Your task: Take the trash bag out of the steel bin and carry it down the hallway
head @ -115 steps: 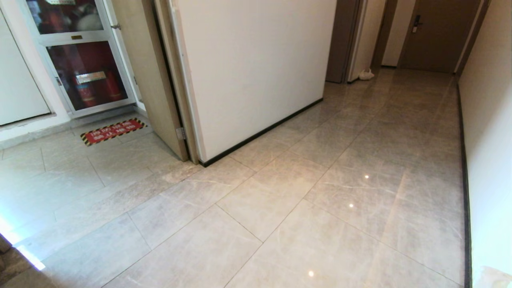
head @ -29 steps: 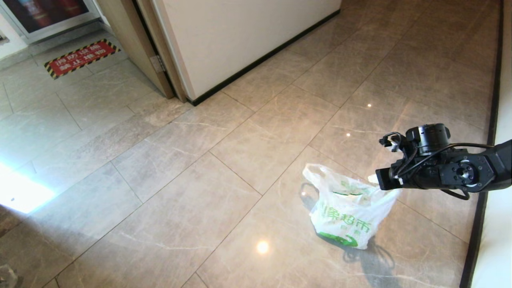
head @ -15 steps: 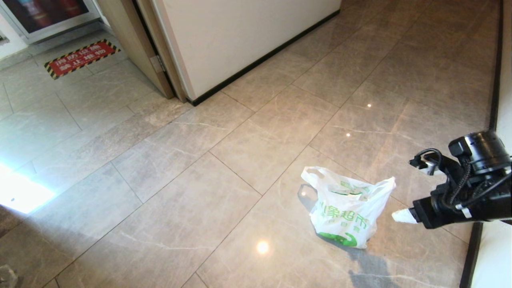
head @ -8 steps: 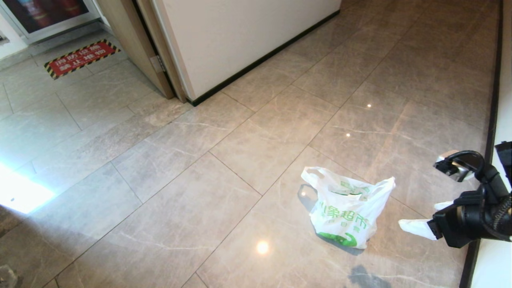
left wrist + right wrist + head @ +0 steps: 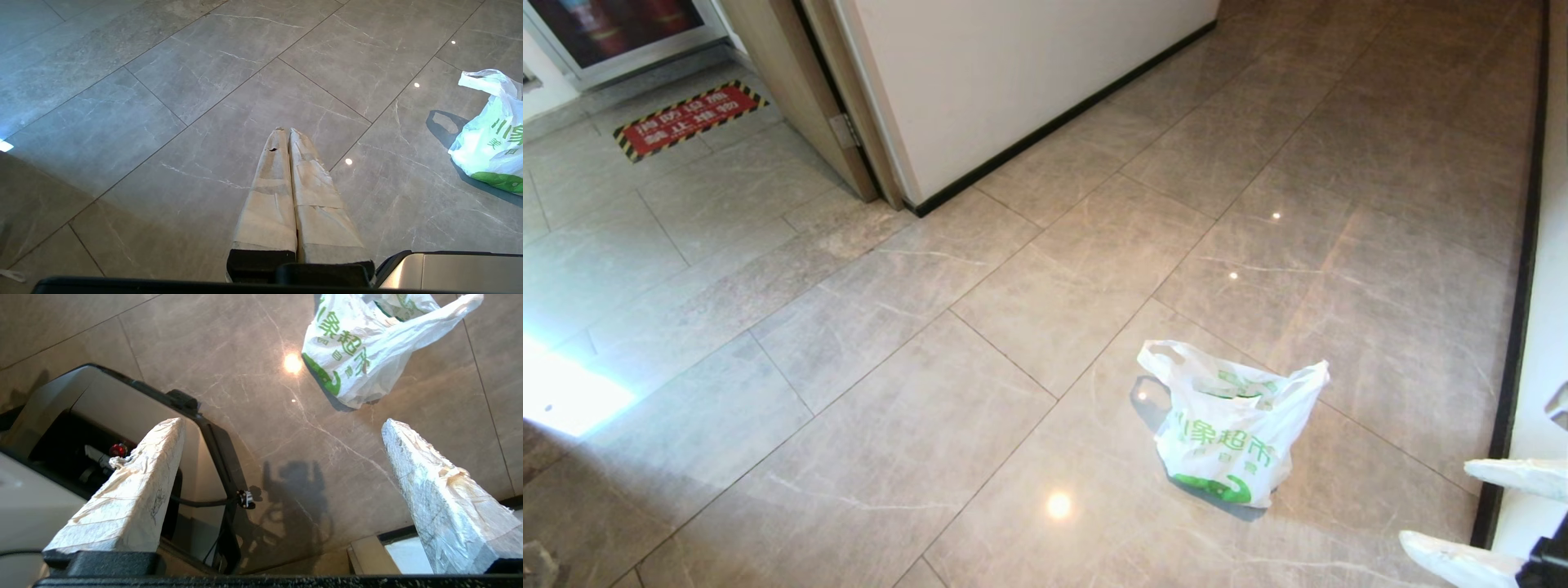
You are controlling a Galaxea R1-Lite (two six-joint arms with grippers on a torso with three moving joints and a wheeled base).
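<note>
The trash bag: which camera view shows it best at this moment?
The head view: the whole trash bag stands free on the floor tiles, both handles and the green print visible. The right wrist view cuts off its upper part beyond the open right gripper. The left wrist view shows only its edge.

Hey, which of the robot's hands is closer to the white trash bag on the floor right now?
The right. The right hand hangs open beside the trash bag, toward the wall, touching nothing. The left hand is shut and parked farther off on the bag's other side.
</note>
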